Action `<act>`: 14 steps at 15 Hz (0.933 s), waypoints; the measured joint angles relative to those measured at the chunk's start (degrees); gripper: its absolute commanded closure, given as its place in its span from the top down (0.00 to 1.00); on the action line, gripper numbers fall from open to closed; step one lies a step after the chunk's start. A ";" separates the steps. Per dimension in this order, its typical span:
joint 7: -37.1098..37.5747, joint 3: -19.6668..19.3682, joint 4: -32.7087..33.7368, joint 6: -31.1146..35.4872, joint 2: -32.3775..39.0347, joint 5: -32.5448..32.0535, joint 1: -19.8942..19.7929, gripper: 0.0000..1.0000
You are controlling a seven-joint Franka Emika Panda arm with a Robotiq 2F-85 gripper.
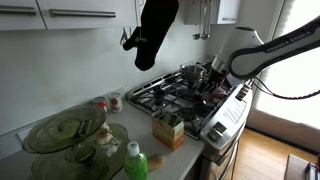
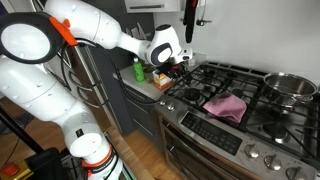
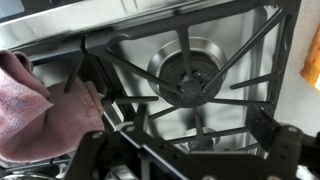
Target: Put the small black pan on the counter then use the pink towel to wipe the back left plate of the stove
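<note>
My gripper [image 3: 190, 162] is open, its two dark fingers [image 3: 95, 150] spread wide over a black iron grate with a round burner [image 3: 190, 75], and nothing sits between them. In both exterior views the gripper [image 2: 178, 62] [image 1: 207, 84] hangs just above the left end of the stove [image 2: 215, 125]. The pink towel [image 3: 40, 105] [image 2: 227, 105] lies crumpled on the neighbouring grate section, apart from the fingers. The pale counter [image 1: 70, 168] runs beside the stove. The small black pan is out of view.
A shiny steel pot [image 2: 290, 88] stands at the stove's far back corner. On the counter next to the stove are a yellow box [image 1: 168, 130], a green bottle [image 1: 135, 160] and glass plates [image 1: 65, 130]. A dark mitt [image 1: 155, 30] hangs overhead.
</note>
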 measured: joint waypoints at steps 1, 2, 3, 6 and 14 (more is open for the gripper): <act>0.00 -0.01 0.00 0.00 0.00 0.00 0.02 1.00; 0.00 -0.02 0.00 0.00 0.00 0.00 0.03 1.00; 0.00 -0.01 0.04 0.00 0.01 0.00 0.03 1.00; 0.10 0.15 0.90 0.27 1.53 -0.31 0.02 1.00; 0.16 0.81 12.60 4.13 16.88 -1.90 0.85 1.00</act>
